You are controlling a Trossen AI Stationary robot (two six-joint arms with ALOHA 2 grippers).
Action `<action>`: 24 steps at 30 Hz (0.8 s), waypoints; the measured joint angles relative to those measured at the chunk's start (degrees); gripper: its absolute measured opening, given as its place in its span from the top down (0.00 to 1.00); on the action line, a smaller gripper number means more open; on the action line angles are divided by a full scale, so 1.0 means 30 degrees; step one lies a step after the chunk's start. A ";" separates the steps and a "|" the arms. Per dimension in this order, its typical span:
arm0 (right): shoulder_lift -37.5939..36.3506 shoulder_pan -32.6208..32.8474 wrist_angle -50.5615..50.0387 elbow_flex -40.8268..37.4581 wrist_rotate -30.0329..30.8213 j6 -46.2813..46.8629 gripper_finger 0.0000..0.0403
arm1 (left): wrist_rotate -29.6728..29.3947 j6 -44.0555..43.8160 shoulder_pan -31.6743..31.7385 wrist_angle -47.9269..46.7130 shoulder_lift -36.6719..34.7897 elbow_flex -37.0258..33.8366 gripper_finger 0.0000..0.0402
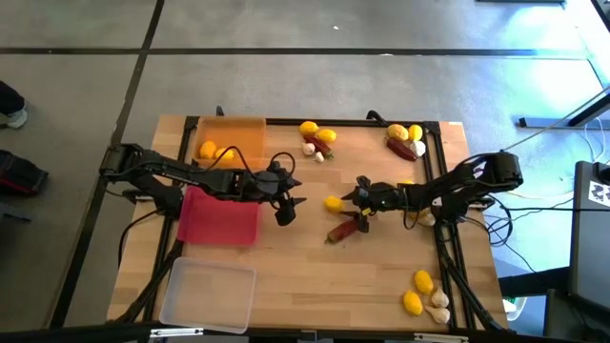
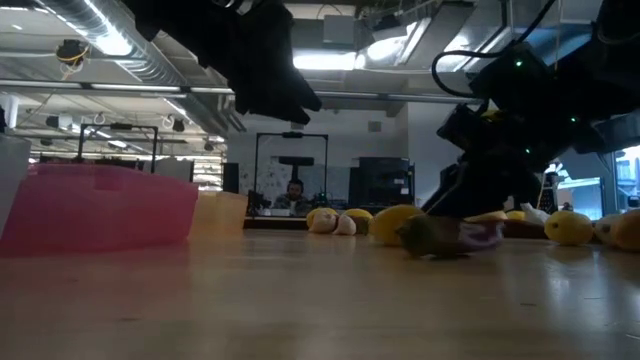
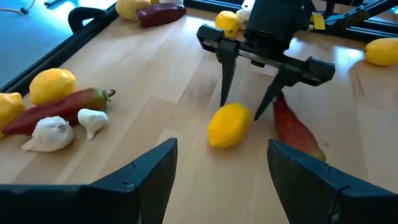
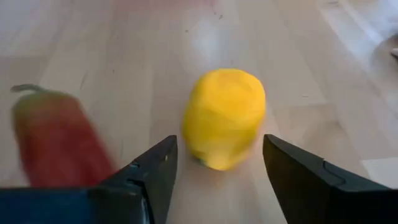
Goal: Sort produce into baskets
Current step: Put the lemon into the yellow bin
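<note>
A yellow lemon (image 1: 332, 203) lies on the table's middle, with a dark red pepper (image 1: 341, 232) just nearer the front edge. My right gripper (image 1: 355, 202) comes from the right and stands open, low over the table. Its fingers (image 3: 225, 74) straddle the lemon's (image 4: 224, 118) right end; I see no touch. The pepper (image 4: 56, 143) lies outside one finger. My left gripper (image 1: 291, 203) hovers open, left of the lemon (image 3: 229, 124), with nothing between its fingers. At the left stand the orange basket (image 1: 243, 129) with two lemons, the red-pink basket (image 1: 221, 217) and the clear basket (image 1: 208, 295).
More lemons, peppers and garlic lie in groups at the far middle (image 1: 316, 139), the far right (image 1: 405, 141) and the near right corner (image 1: 427, 292). A black frame (image 1: 440, 171) runs along the table's edges. Bare wood (image 1: 315, 286) lies between the clear basket and the near right group.
</note>
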 joint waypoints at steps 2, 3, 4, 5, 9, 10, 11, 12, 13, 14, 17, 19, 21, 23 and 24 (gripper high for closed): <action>0.0000 0.0020 0.0015 0.0000 0.0000 0.0003 0.48 | 0.0002 -0.0003 0.0000 -0.0148 0.0000 0.0000 0.39; 0.0000 0.0040 0.0015 0.0000 0.0000 0.0000 0.50 | 0.0002 -0.0003 0.0000 -0.0128 0.0000 0.0000 0.39; 0.0000 0.0045 0.0047 0.0000 0.0000 0.0000 0.52 | -0.0005 -0.0003 0.0000 -0.0090 0.0000 0.0000 0.39; 0.0000 0.0045 0.0097 0.0000 0.0000 0.0006 0.53 | -0.0005 -0.0003 0.0000 -0.0017 0.0000 0.0000 0.39; 0.0000 0.0045 0.0627 0.0000 0.0001 0.0028 0.56 | -0.0005 -0.0006 0.0000 -0.0029 0.0000 0.0000 0.39; 0.0000 0.0045 0.0677 0.0000 0.0014 0.0149 0.56 | -0.0005 0.0000 0.0000 -0.0022 0.0000 0.0000 0.39; 0.0000 0.0045 0.0702 0.0000 0.0071 0.0172 0.56 | -0.0005 0.0005 0.0000 -0.0024 0.0000 0.0000 0.39; 0.0000 0.0045 0.0701 0.0000 0.0155 0.0229 0.55 | -0.0005 0.0005 0.0000 -0.0028 0.0000 0.0000 0.39; 0.0000 0.0045 0.0695 0.0000 0.0161 0.0330 0.53 | -0.0005 0.0005 0.0000 -0.0022 0.0000 0.0000 0.39; 0.0000 0.0045 0.0695 0.0000 0.0160 0.0528 0.51 | -0.0005 0.0005 0.0007 -0.0022 0.0000 0.0000 0.39; 0.0000 0.0045 0.0531 0.0227 0.0165 0.0692 0.44 | -0.0005 0.0005 0.0007 -0.0022 0.0000 0.0000 0.39; -0.0003 0.0045 0.0462 0.0670 0.0118 0.0692 0.38 | -0.0005 0.0005 0.0007 -0.0022 0.0000 0.0000 0.39; -0.0007 0.0045 0.0462 0.1198 -0.0191 0.0699 0.34 | -0.0005 0.0008 0.0007 -0.0022 0.0000 0.0000 0.39; -0.0007 0.0045 0.0441 0.1693 -0.0233 0.0692 0.31 | -0.0005 0.0007 0.0007 -0.0022 0.0000 0.0000 0.39; -0.0007 0.0045 0.0299 0.1947 -0.0134 0.0678 0.30 | -0.0005 0.0012 0.0007 -0.0022 0.0000 0.0000 0.39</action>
